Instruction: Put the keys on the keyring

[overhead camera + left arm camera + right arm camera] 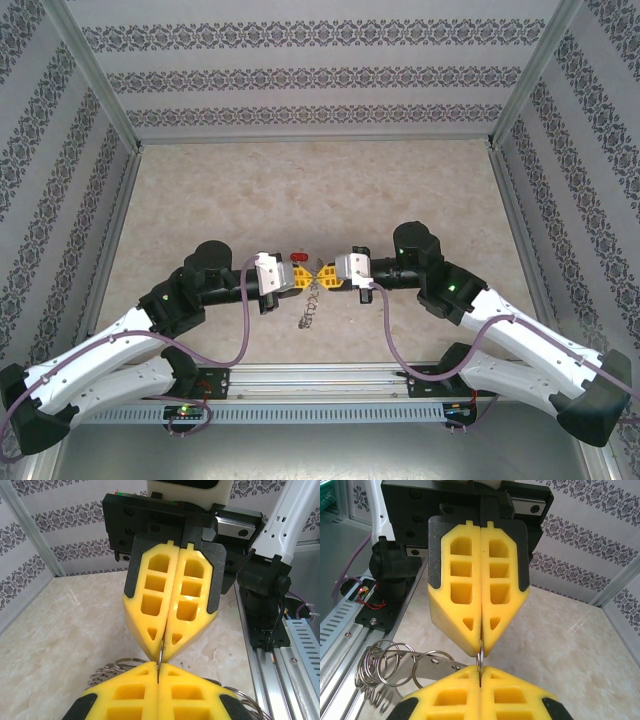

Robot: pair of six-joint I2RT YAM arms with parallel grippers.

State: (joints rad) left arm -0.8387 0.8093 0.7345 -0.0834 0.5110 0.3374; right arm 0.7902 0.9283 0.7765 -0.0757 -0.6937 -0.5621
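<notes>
**two grippers meet tip to tip over a keyring, key lies apart**

top view: the left gripper [306, 278] and right gripper [323, 277] meet nose to nose above the middle of the table [300, 190], each pair of yellow fingers pressed together. the keyring [309, 312] trails from their meeting point towards the near edge. the red key [299, 257] lies on the table just behind the left gripper's fingers, apart from the keyring and held by neither gripper.

left wrist view: the left gripper [158, 666] fills the bottom edge, fingers closed with only a seam between them. the right gripper [161, 655] points down at it from above, likewise closed. a thin wire loop [159, 658] of the keyring runs from one seam into the other, pinched by both. more loops of the keyring [112, 669] fan out low on either side of the fingers.

right wrist view: the right gripper [480, 670] sits at the bottom, closed; the left gripper [481, 652] faces it from above, closed. the wire loop [480, 658] bridges the two tips. the keyring's flat grey band [432, 661] reaches left from the right gripper's fingers, a bunch of loops at its far end, above the table's near edge.
</notes>
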